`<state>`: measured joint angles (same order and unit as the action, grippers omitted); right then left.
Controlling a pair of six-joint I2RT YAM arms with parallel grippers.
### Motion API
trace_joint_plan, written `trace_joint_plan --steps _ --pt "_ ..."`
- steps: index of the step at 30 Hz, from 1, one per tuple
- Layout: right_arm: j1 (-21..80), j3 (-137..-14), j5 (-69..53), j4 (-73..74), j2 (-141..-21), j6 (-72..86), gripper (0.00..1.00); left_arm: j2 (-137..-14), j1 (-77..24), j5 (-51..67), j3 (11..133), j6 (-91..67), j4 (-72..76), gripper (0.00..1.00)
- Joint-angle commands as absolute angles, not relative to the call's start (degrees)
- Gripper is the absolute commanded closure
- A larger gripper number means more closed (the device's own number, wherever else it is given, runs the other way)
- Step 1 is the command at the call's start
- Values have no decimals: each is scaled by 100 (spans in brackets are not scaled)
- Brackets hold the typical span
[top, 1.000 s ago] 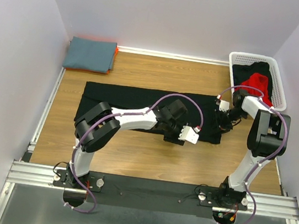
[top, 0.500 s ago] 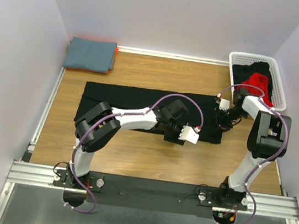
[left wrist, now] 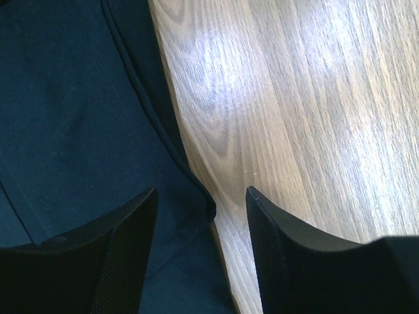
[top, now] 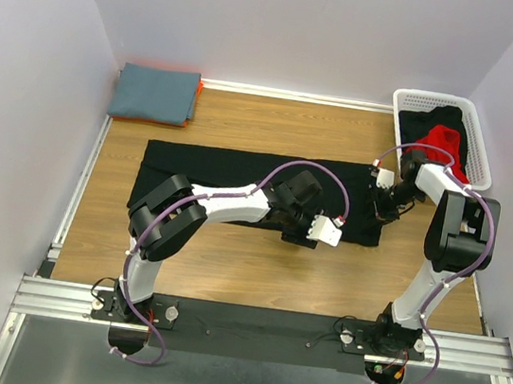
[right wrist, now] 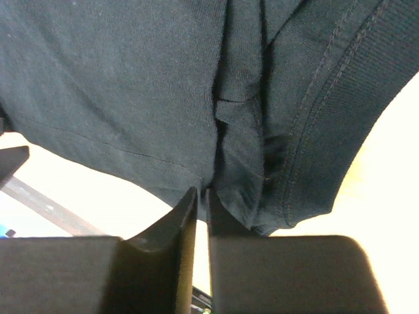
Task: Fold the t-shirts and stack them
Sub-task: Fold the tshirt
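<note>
A large black t-shirt (top: 212, 167) lies spread flat across the middle of the wooden table. My left gripper (top: 313, 231) hovers low over its near right hem, open; in the left wrist view the fingers (left wrist: 131, 248) straddle the cloth's edge (left wrist: 190, 176) where it meets bare wood. My right gripper (top: 378, 205) is at the shirt's right end. In the right wrist view its jaws (right wrist: 201, 191) are pressed together on a bunched fold of the black t-shirt (right wrist: 131, 85). A folded slate-blue t-shirt (top: 156, 92) rests on an orange one (top: 196, 99) at the back left.
A white mesh basket (top: 399, 117) stands at the back right, holding a red t-shirt (top: 440, 146) and more black cloth (top: 434, 117). Purple-grey walls close in the table on three sides. A metal rail (top: 74, 195) runs along the left edge.
The right gripper's jaws have closed on the fold at the shirt's right end. The left arm and the cloth have not visibly moved.
</note>
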<state>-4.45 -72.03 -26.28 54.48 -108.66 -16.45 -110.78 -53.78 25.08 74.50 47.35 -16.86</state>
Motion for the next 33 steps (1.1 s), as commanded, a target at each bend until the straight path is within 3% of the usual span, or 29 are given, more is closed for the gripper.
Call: trace_joint_plan --steps 1,3,14,23,26,27,30,33 --pt "-404 -7233 -2672 5493 -10793 -1582 92 -10986 -5440 2522 7400 4807 -1556 37" --pt "-404 -7251 -2724 5502 -10775 -1565 99 -10986 -5440 2531 7409 4860 -1573 38" --pt "-404 -7392 -2892 5546 -10767 -1512 99 -11162 -5440 2189 7374 5001 -1512 47" --pt "-404 -7506 -2909 5608 -10828 -1520 99 -11241 -5440 2057 7453 5168 -1494 62" --pt "-404 -7541 -2892 5625 -10837 -1512 99 -11241 -5440 2092 7453 5203 -1512 75" --pt "-404 -7567 -2883 5634 -10846 -1520 99 -11233 -5440 2109 7453 5212 -1520 84" --pt "-396 -7629 -2918 5669 -10828 -1520 99 -11136 -5440 2136 7444 5203 -1538 100" --pt "-404 -7734 -3014 5713 -10802 -1485 99 -10996 -5432 2101 7479 5212 -1617 100"
